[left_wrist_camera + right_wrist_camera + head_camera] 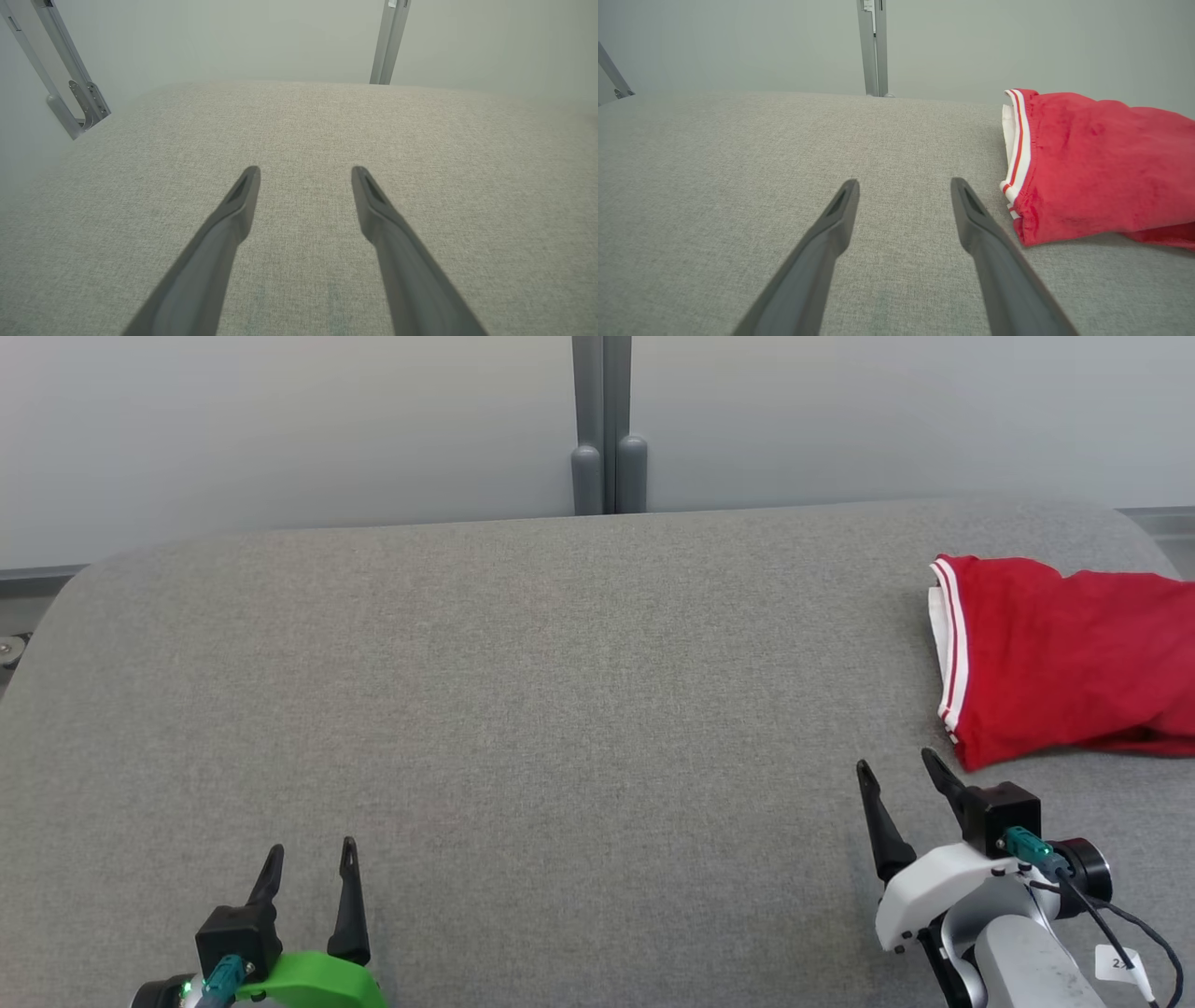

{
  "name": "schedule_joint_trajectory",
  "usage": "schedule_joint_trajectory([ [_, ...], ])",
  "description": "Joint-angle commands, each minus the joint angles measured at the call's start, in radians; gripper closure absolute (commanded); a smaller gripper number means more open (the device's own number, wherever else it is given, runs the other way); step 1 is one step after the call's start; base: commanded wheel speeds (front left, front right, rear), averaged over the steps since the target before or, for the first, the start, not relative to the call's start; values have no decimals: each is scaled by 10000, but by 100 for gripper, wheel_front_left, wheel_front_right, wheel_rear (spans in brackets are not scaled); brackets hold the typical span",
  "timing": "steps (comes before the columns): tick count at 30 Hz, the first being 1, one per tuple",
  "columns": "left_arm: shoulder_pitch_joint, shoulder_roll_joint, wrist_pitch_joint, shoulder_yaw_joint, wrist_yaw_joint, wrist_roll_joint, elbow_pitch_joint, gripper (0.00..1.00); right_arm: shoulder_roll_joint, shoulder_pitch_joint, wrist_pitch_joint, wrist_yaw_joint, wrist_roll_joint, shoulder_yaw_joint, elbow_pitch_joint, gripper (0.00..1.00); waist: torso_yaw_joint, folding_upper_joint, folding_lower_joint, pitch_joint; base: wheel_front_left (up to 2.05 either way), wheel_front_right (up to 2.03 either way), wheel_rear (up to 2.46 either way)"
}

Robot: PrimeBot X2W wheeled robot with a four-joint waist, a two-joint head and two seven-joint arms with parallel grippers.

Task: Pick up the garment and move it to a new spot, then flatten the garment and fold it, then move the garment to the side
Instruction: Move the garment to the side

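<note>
The soft red garment with a white striped band (1055, 653) lies on the grey cloth-covered counter (560, 663), just ahead of the right hand (894, 761) and to its outer side, not touching it. Both hands are spread and empty, and the left hand (312, 845) is well apart from the garment. To pick it up well, I think the right hand should pinch the striped edge through all layers.
</note>
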Motion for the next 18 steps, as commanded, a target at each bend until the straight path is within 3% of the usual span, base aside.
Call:
schedule_joint_trajectory([
  [1,119,40,8,46,-12,63,30,0,24,89,-24,-19,-87,56,54,0,-40,0,0,-61,0,0,0],
  [18,179,42,8,221,-175,-35,145,0,145,482,-24,-17,225,222,-580,0,-154,0,0,-236,0,0,0],
])
